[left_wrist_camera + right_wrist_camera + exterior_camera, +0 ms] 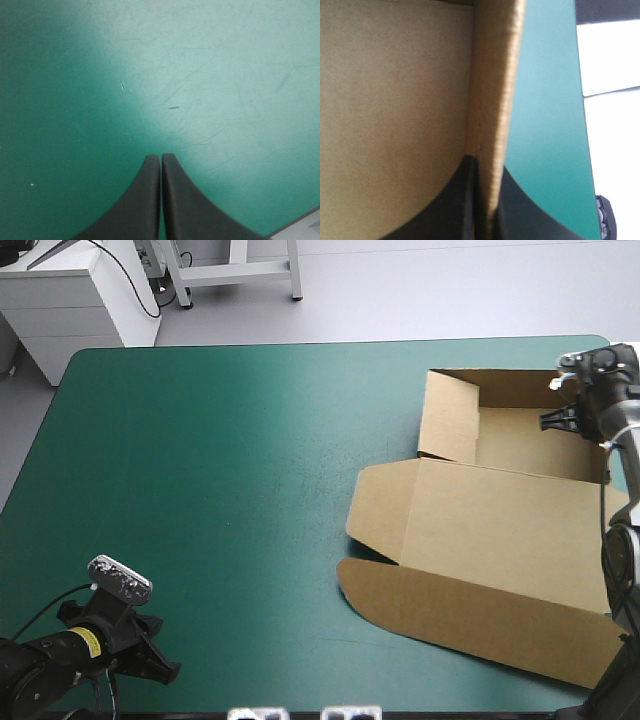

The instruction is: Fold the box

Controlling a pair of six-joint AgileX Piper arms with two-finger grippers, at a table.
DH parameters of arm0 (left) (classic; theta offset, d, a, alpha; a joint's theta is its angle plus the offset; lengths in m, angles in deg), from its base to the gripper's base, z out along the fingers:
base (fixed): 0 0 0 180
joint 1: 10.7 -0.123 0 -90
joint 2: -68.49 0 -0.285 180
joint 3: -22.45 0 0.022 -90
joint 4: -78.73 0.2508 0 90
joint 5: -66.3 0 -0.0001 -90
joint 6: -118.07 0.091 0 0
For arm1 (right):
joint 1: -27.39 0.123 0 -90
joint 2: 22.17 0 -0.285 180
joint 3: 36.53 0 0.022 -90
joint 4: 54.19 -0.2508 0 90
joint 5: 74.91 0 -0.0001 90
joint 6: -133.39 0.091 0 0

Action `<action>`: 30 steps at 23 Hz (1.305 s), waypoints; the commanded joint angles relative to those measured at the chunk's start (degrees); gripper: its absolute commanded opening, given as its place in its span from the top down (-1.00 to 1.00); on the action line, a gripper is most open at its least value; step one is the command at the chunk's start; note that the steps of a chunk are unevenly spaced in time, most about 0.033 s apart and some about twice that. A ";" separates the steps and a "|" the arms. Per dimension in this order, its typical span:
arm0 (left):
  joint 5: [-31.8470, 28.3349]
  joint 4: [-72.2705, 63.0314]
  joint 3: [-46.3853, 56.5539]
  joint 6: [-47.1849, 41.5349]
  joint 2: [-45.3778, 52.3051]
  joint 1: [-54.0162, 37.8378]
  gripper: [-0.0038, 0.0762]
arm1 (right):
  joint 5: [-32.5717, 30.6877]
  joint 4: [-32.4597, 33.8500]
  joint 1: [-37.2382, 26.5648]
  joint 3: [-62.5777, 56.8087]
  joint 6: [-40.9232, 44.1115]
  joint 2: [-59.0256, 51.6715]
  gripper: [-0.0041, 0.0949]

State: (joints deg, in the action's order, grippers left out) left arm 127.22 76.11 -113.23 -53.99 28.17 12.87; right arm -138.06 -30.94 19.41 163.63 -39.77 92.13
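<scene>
The right gripper (485, 161) has its black fingers pinched on a raised side wall (492, 75), one finger inside and one outside. That wall belongs to the brown box (500, 530), which fills the right of the high view. Its tray is half-formed at upper right, and its lid and flaps lie flat on the teal-green cover (220, 490). The left gripper (161, 156), at lower left, is closed on nothing. The board looks light and stiff and should bend only at its creases, so the thin free edges seem the best places to pinch.
</scene>
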 commanded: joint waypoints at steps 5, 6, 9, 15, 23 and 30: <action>-2.82 -0.40 -1.40 -0.51 -0.19 0.11 0.92 | 5.32 -4.19 -15.00 1.68 0.15 -2.70 0.96; -2.96 -0.40 -1.40 -0.51 -0.19 0.11 0.92 | 5.32 -5.61 -16.40 1.68 0.15 -2.61 0.96; -3.19 -0.40 -1.40 -0.51 -0.19 0.11 0.92 | 5.21 -8.47 -19.95 1.45 0.15 -1.69 0.96; -3.08 -0.50 -1.40 -0.56 -0.19 0.11 0.92 | 7.07 -7.11 -21.60 1.45 0.15 -1.32 0.88; -3.29 -0.50 -1.40 -1.42 -0.19 0.11 0.92 | 8.99 -9.51 -21.57 1.45 -1.17 -1.32 -0.85; -3.55 -0.50 -1.40 -1.42 -0.19 0.11 0.92 | 7.83 -13.85 -21.46 1.66 -1.90 -4.04 -0.64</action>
State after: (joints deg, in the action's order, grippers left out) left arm 126.42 75.97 -113.24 -54.88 28.17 12.87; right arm -131.77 -43.25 -1.55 163.63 -40.50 92.89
